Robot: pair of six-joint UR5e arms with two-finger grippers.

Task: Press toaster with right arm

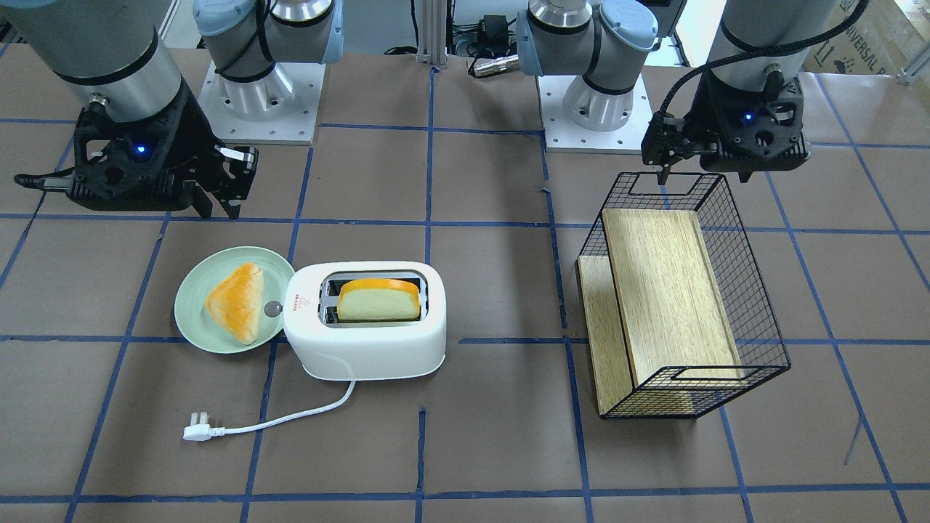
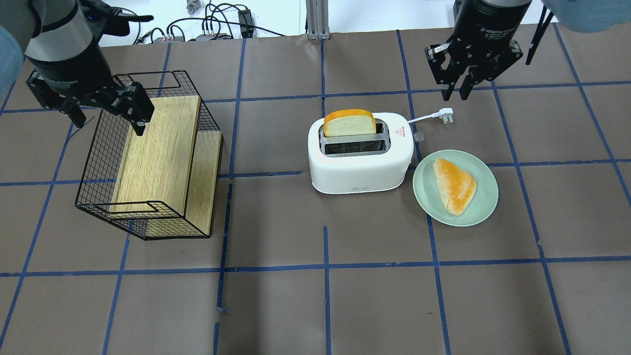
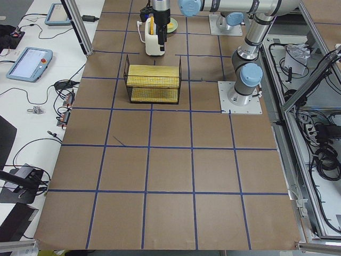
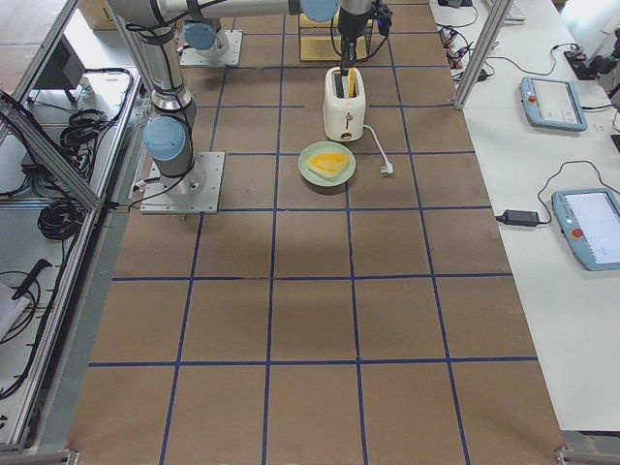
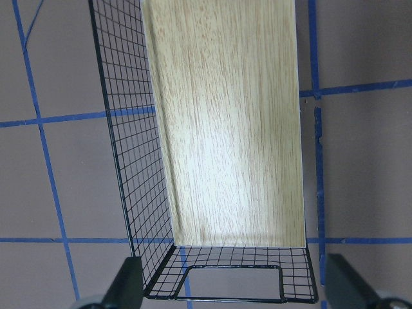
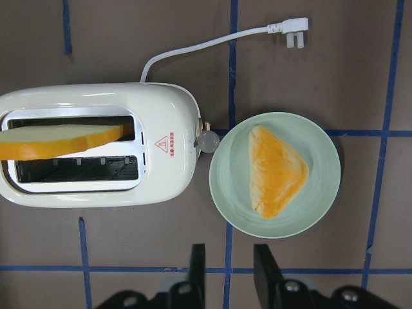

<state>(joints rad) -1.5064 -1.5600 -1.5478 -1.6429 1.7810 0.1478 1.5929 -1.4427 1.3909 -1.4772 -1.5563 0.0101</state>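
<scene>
while the right pincer (image 2: 457,94) hangs narrowly parted — empty — the toaster (image 2: 360,167) stands apart, toward its left.

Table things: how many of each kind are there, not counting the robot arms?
Toaster: 1
Plate: 1
Bread: 2, a slice in the toaster and a triangle piece on the plate
Wire basket: 1
Total: 5
</scene>
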